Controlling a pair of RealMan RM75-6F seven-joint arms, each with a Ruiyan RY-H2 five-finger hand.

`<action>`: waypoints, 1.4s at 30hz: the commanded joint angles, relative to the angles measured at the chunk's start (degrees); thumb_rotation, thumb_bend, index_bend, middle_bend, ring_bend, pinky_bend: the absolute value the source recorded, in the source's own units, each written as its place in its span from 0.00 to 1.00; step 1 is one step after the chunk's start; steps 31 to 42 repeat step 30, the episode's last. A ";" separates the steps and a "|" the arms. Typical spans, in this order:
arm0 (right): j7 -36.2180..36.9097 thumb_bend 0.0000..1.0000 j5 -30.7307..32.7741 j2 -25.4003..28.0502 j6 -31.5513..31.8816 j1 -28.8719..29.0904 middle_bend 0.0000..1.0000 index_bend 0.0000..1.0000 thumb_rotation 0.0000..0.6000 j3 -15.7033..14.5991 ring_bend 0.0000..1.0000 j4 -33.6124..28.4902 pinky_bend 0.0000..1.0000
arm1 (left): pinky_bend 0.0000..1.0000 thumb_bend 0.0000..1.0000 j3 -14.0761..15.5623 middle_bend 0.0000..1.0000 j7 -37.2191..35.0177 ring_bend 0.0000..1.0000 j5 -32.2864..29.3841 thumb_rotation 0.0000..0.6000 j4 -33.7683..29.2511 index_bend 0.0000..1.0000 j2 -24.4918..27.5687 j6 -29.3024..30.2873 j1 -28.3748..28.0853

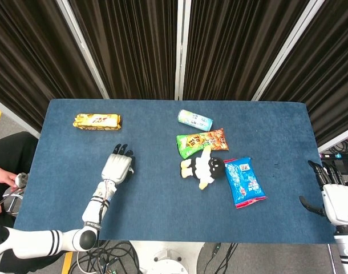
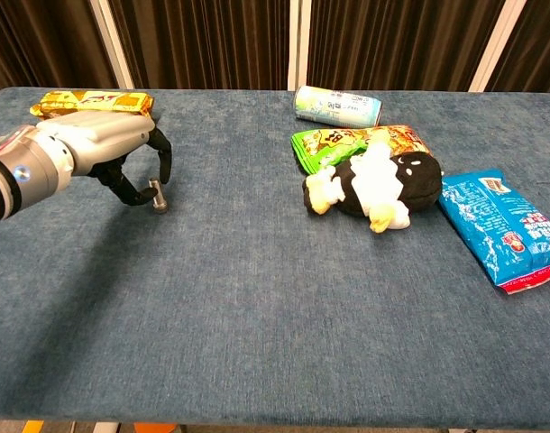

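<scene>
Dark curtains are seen behind the blue desk [image 1: 162, 194]. Nothing is held by the left hand [image 1: 118, 168], fingers [image 2: 163, 161] curled apart, near the yellow snack bar [image 1: 96, 120]; the right hand [image 1: 335, 200] is kept off-desk, fingers spread.

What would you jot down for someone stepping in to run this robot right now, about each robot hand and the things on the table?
Left robot hand: over the blue table, holding nothing, fingers curled downward, apart. Nearest thing is the yellow snack bar, beyond it, not touched.
Right robot hand: off the table's right edge, holding nothing, fingers apart.
Things: a can lying on its side; a green-orange snack bag just in front of it; a black-and-white plush toy overlapping that bag's near edge; a blue snack bag to the plush's right.
Done: nothing is grasped.
Left: every item sits on the table.
</scene>
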 commanded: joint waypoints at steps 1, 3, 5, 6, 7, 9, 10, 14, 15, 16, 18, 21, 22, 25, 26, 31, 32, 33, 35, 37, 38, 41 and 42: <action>-0.04 0.16 -0.01 0.04 -0.02 0.02 0.13 0.08 1.00 0.02 0.00 -0.01 0.00 | 0.00 0.40 0.28 0.18 -0.23 0.00 0.03 1.00 -1.07 0.37 0.57 0.21 0.09; -0.15 0.16 -0.02 0.09 -0.08 0.08 0.13 0.07 1.00 0.06 0.00 -0.08 0.00 | 0.00 0.39 0.28 0.15 -1.12 0.00 1.18 1.00 -2.69 0.26 1.56 0.96 0.42; -0.19 0.16 -0.05 0.15 -0.20 0.19 0.13 0.07 1.00 0.11 0.00 -0.14 0.00 | 0.00 0.33 0.19 0.14 -2.46 0.00 3.12 1.00 -4.04 0.20 2.62 2.36 1.06; -0.15 0.16 -0.10 0.22 -0.20 0.23 0.13 0.08 1.00 0.14 0.00 -0.15 0.00 | 0.00 0.31 -0.07 0.13 -4.17 0.00 4.60 1.00 -5.01 0.19 3.51 3.53 1.82; -0.09 0.16 -0.12 0.30 -0.21 0.26 0.13 0.08 1.00 0.16 0.00 -0.15 0.00 | 0.00 0.25 -0.38 0.13 -5.94 0.00 5.80 1.00 -5.73 0.19 4.28 4.56 2.61; 0.15 0.16 -0.15 0.63 -0.30 0.31 0.13 0.07 1.00 0.19 0.00 -0.16 0.00 | 0.00 0.14 -1.25 0.13 -10.47 0.00 8.56 1.00 -6.74 0.18 6.49 7.47 4.84; 0.28 0.16 -0.15 0.81 -0.42 0.36 0.14 0.07 1.00 0.19 0.00 -0.13 0.00 | 0.00 0.11 -1.51 0.13 -12.33 0.00 9.64 1.00 -6.98 0.18 7.68 8.63 5.87; 1.06 0.16 -0.28 1.46 -1.08 0.72 0.15 0.07 1.00 0.19 0.00 0.08 0.00 | 0.00 0.06 -1.78 0.13 -21.11 0.00 14.29 1.00 -7.21 0.20 14.01 12.32 10.65; 1.69 0.16 -0.41 1.58 -1.24 0.83 0.15 0.07 1.00 0.19 0.00 0.19 0.00 | 0.00 0.06 -1.23 0.13 -23.71 0.00 15.78 1.00 -7.15 0.20 16.23 12.86 12.19; 2.21 0.16 -0.48 1.64 -1.38 0.94 0.15 0.07 1.00 0.21 0.00 0.33 0.00 | 0.00 0.06 -0.58 0.13 -25.57 0.00 17.14 1.00 -7.01 0.21 17.95 13.13 13.31; 3.30 0.16 -0.62 1.72 -1.66 1.15 0.15 0.07 1.00 0.23 0.00 0.70 0.00 | 0.00 0.06 0.78 0.14 -28.83 0.00 19.18 1.00 -6.77 0.22 21.29 14.75 16.20; 4.33 0.16 -0.98 1.79 -1.71 1.28 0.15 0.07 1.00 0.17 0.00 1.05 0.00 | 0.00 0.06 3.37 0.14 -32.65 0.00 22.35 1.00 -6.26 0.23 25.13 17.27 20.31; 4.62 0.16 -1.18 1.84 -1.59 1.27 0.15 0.07 1.00 0.14 0.00 1.09 0.00 | 0.00 0.06 4.13 0.14 -33.52 0.00 23.06 1.00 -6.29 0.23 26.19 18.00 21.53; 5.32 0.16 -1.82 2.00 -1.03 1.14 0.15 0.07 1.00 0.02 0.00 1.05 0.00 | 0.00 0.06 6.48 0.14 -35.16 0.00 24.82 1.00 -6.55 0.23 29.24 20.55 25.40; 5.36 0.16 -1.97 2.02 -0.86 1.10 0.15 0.07 1.00 -0.01 0.00 1.02 0.00 | 0.00 0.06 7.01 0.14 -35.42 0.00 25.27 1.00 -6.76 0.23 29.89 21.52 26.50; 5.10 0.16 -2.72 1.68 -0.15 0.88 0.15 0.07 1.00 -0.30 0.00 0.73 0.00 | 0.00 0.06 9.33 0.14 -36.99 0.00 28.08 1.00 -8.82 0.24 31.43 26.07 31.33; 5.10 0.16 -2.72 1.68 -0.15 0.88 0.15 0.07 1.00 -0.30 0.00 0.73 0.00 | 0.00 0.06 9.33 0.14 -36.99 0.00 28.08 1.00 -8.82 0.24 31.43 26.07 31.33; 5.10 0.16 -2.72 1.68 -0.15 0.88 0.15 0.07 1.00 -0.30 0.00 0.73 0.00 | 0.00 0.06 9.33 0.14 -36.99 0.00 28.08 1.00 -8.82 0.24 31.43 26.07 31.33; 5.10 0.16 -2.72 1.68 -0.15 0.88 0.15 0.07 1.00 -0.30 0.00 0.73 0.00 | 0.00 0.06 9.33 0.14 -36.99 0.00 28.08 1.00 -8.82 0.24 31.43 26.07 31.33; 5.10 0.16 -2.72 1.68 -0.15 0.88 0.15 0.07 1.00 -0.30 0.00 0.73 0.00 | 0.00 0.06 9.33 0.14 -36.99 0.00 28.08 1.00 -8.82 0.24 31.43 26.07 31.33; 5.10 0.16 -2.72 1.68 -0.15 0.88 0.15 0.07 1.00 -0.30 0.00 0.73 0.00 | 0.00 0.06 9.33 0.14 -36.99 0.00 28.08 1.00 -8.82 0.24 31.43 26.07 31.33; 5.10 0.16 -2.72 1.68 -0.15 0.88 0.15 0.07 1.00 -0.30 0.00 0.73 0.00 | 0.00 0.06 9.33 0.14 -36.99 0.00 28.08 1.00 -8.82 0.24 31.43 26.07 31.33; 5.10 0.16 -2.72 1.68 -0.15 0.88 0.15 0.07 1.00 -0.30 0.00 0.73 0.00 | 0.00 0.06 9.33 0.14 -36.99 0.00 28.08 1.00 -8.82 0.24 31.43 26.07 31.33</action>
